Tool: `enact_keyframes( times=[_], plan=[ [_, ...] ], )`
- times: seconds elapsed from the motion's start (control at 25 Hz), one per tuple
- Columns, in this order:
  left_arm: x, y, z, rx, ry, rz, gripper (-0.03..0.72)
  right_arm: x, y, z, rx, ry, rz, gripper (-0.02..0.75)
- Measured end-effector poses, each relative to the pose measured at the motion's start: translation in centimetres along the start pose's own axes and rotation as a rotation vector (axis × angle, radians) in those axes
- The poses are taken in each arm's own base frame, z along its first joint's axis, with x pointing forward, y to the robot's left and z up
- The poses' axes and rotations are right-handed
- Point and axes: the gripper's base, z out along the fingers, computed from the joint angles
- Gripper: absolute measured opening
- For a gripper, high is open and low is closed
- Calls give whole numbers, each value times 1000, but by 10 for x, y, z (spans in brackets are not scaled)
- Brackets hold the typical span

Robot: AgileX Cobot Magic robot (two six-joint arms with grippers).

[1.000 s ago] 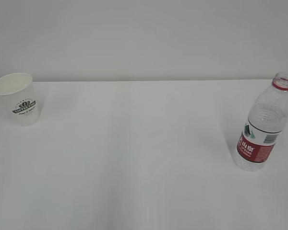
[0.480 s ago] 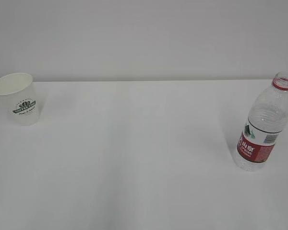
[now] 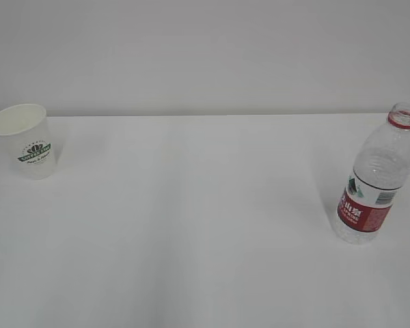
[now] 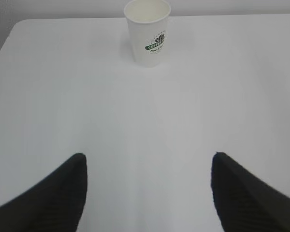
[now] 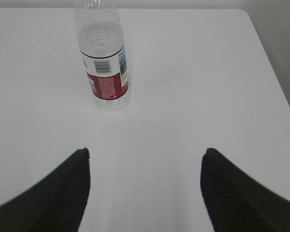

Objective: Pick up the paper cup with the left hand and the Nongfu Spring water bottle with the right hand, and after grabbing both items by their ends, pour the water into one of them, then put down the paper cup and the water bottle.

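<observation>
nothing has changed over the last second: the cup point(image 3: 24, 141) and bottle point(image 3: 376, 176) stand exactly where they stood, and neither arm has entered the exterior view. judgement: the task has not begun; both pickups, the pour and the set-down all remain. the cup stands upright near the table's far left corner, mouth open, inside apparently dry. the bottle stands upright near the right edge, well apart from the cup, red neck ring showing and no cap visible; how much water it holds cannot be told. the left gripper point(image 4: 147, 186) is spread wide, holding nothing, with the cup point(image 4: 148, 32) ahead of it and well apart, roughly centred between the jaws. the right gripper point(image 5: 145, 181) is likewise spread and empty, with the bottle point(image 5: 103, 54) ahead and left of centre, so that arm likely needs some sideways correction on approach. the table point(image 3: 191, 239) is plain white, smooth and dry, no spill seen. behind it is a bare pale wall; nothing else of the room shows.
</observation>
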Motion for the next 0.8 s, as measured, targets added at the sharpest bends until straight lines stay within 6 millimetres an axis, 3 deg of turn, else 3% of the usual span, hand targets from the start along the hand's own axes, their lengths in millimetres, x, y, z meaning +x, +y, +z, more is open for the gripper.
enact_keyframes(
  times=[0.4,0.8],
  plan=[
    [-6,3,1,-31,12,16,579,-9,0,-12,-4,-59,4,536],
    [-28,3,18,-32,-25,15,579,-27,5,0,-60,-81,10,536]
  ],
)
